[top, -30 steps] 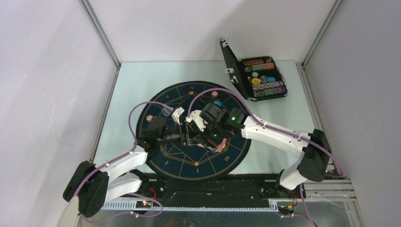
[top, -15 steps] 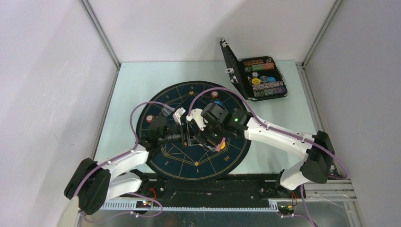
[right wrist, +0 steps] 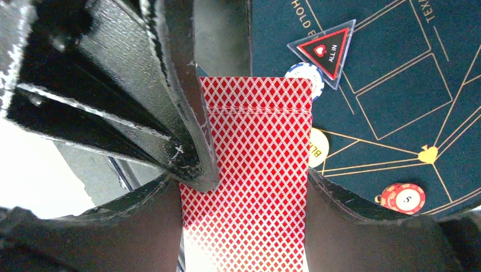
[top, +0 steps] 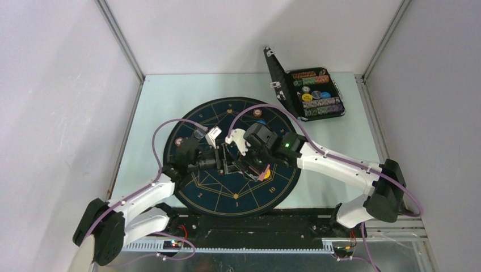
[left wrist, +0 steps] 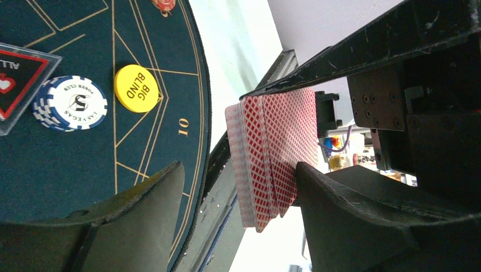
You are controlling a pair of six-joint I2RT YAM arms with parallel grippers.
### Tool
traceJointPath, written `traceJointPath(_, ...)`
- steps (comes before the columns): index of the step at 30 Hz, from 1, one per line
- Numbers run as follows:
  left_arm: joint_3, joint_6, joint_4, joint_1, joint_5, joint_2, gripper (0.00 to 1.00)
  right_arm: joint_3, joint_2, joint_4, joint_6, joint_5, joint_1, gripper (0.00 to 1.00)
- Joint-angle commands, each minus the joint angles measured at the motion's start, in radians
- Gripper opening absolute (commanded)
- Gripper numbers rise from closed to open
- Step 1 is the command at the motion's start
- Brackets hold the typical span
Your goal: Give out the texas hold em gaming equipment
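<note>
Over the middle of the dark-blue mat (top: 227, 198), seen from above, the left gripper (top: 220, 161) and right gripper (top: 245, 165) meet nose to nose. A pink sliver of the deck of cards (top: 264, 174) shows beside them, just right of centre. The black case (top: 312, 93) lies open at the far right, well apart, with chips racked inside. Meeting in the air like this reads as a dealing set-up: one arm steadies the deck so the other can draw a card.

From the left wrist, the deck stands on edge, slightly fanned, pinched by the right gripper's black fingers. The left jaws stand wide apart on either side of the deck's edge. One finger (left wrist: 363, 215) is touching or just beside the cards and the other is well clear, so nothing is gripped. On the mat beyond lie the yellow big-blind disc (left wrist: 136, 88), a blue-and-white chip stack (left wrist: 71, 105) beside it, and a corner of the triangular marker (left wrist: 17, 73).

From the right wrist, red card backs fill the gap between the right jaws, which are clamped on the deck's long edges. A left finger (right wrist: 181, 130) rests against the top card, placed, I judge, to peel it off. An orange-red chip stack (right wrist: 403, 197) sits on the mat behind.
</note>
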Motion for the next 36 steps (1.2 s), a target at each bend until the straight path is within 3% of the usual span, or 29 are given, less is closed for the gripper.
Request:
traceJointPath(1, 0.050, 0.083, -0.117, -0.005, -0.064, -0.049, 0.77, -0.006, -0.073, 0.075, 0.017, 0.008, 0.002, 0.00)
traceJointPath(23, 0.098, 0.132, -0.271, 0.017, -0.154, -0.124, 0.67, -0.020, -0.093, 0.069, 0.017, 0.020, 0.004, 0.00)
traceJointPath(36, 0.078, 0.058, -0.177, 0.021, -0.075, -0.147, 0.54, -0.024, -0.092, 0.074, 0.017, 0.021, 0.002, 0.00)
